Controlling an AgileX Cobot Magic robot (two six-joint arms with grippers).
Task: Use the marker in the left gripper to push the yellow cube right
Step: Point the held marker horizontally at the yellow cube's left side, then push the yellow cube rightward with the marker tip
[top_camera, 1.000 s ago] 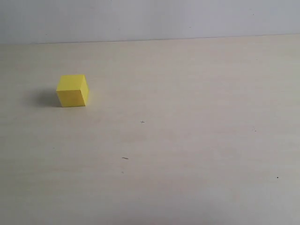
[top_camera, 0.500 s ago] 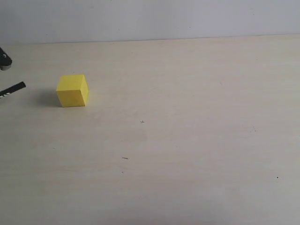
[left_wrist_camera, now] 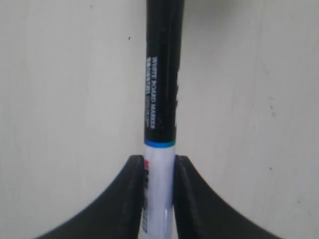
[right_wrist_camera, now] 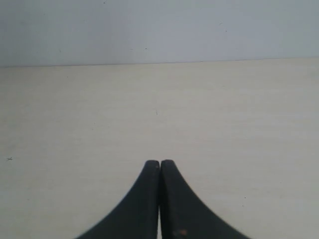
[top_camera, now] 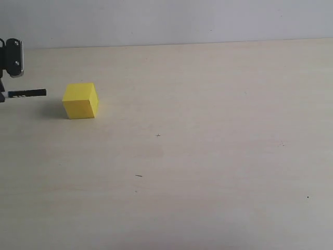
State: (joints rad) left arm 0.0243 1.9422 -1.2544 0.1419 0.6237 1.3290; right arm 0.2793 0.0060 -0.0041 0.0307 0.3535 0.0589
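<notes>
The yellow cube [top_camera: 80,100] rests on the pale table at the left of the exterior view. Just left of it, the marker [top_camera: 27,94] lies level, its black cap end pointing at the cube with a small gap between them. Only the edge of my left gripper [top_camera: 3,96] shows at the frame's left border. In the left wrist view that left gripper [left_wrist_camera: 158,160] is shut on the marker [left_wrist_camera: 160,99], its black fingers pressed to the white barrel; the cube is out of that view. My right gripper [right_wrist_camera: 159,163] is shut with nothing in it and does not show in the exterior view.
The table [top_camera: 208,156] runs wide to the right of the cube, bare except for a few tiny dark specks [top_camera: 138,175]. A grey wall [top_camera: 166,21] stands behind the far table edge.
The left gripper and marker have come into the exterior view from the left and moved right toward the cube, the marker levelling out. The cube has not moved.
</notes>
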